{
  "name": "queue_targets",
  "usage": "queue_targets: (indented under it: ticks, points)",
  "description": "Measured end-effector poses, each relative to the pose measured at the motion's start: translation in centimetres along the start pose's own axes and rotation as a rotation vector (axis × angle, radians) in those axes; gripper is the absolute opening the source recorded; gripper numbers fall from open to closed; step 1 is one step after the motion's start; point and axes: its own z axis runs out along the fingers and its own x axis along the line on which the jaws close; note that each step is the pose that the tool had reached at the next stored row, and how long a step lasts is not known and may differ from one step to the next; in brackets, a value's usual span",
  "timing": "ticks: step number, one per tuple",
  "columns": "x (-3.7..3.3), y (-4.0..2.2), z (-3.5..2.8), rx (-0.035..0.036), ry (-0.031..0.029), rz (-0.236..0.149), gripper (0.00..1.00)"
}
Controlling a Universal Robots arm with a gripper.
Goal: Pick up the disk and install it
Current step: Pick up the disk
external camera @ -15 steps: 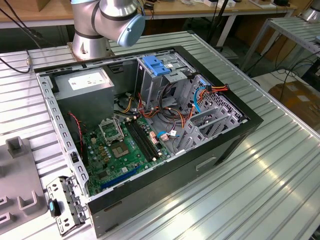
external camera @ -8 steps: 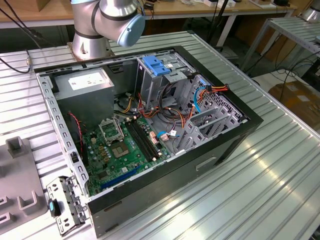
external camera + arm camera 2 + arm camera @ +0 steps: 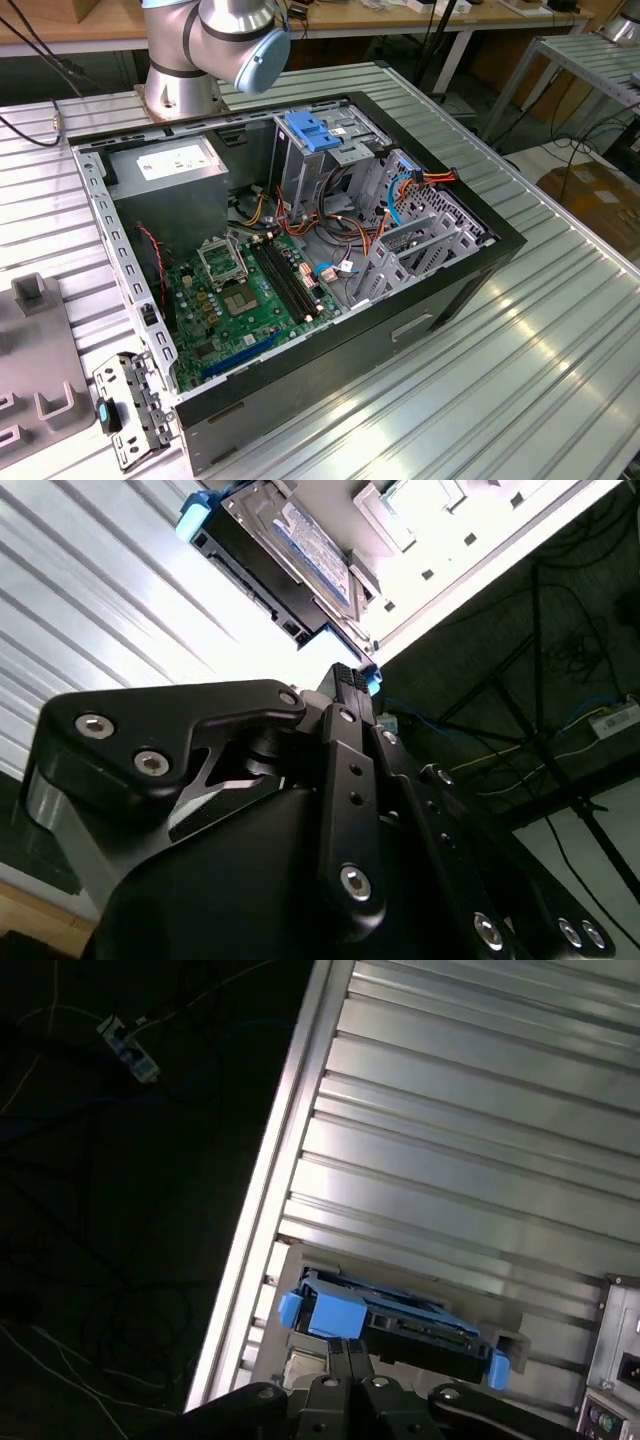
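Ribs of pale metal run across the bench (image 3: 540, 330). In the exterior view we see an open computer case (image 3: 400, 330) on it, with a green motherboard (image 3: 250, 290), a grey power-supply box (image 3: 170, 170) and a light-blue latch plate (image 3: 315, 130) exposed. The arm (image 3: 220, 40) rises behind the case. In both wrist views we find the disk (image 3: 400, 1325) (image 3: 300, 545), with blue rails along its edges. It sits on a pale holder (image 3: 290, 1365) close to the bench's edge, with dark floor and loose cables beyond. The gripper (image 3: 347, 1345) (image 3: 345, 675) is above the disk, its fingertips pressed together with nothing between them. We cannot tell whether they touch the disk. The disk sits outside the case, not yet installed.
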Motion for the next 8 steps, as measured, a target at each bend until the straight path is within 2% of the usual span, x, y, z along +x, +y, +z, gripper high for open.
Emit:
queue_targets:
  ticks: [1,2,3,4,5,8]
  points:
    - [0.0,0.0,0.0,0.0002,0.0009,-0.02,0.11]
    - [0.0,0.0,0.0,0.0007,0.0027,-0.062,0.11]
    - [0.0,0.0,0.0,0.001,0.0037,-0.087,0.11]
    - [0.0,0.0,0.0,0.0014,0.0055,-0.13,0.11]
    - [0.0,0.0,0.02,0.0022,0.0083,-0.197,0.11]
    - [0.0,-0.01,0.04,0.0041,0.0113,-0.257,0.11]
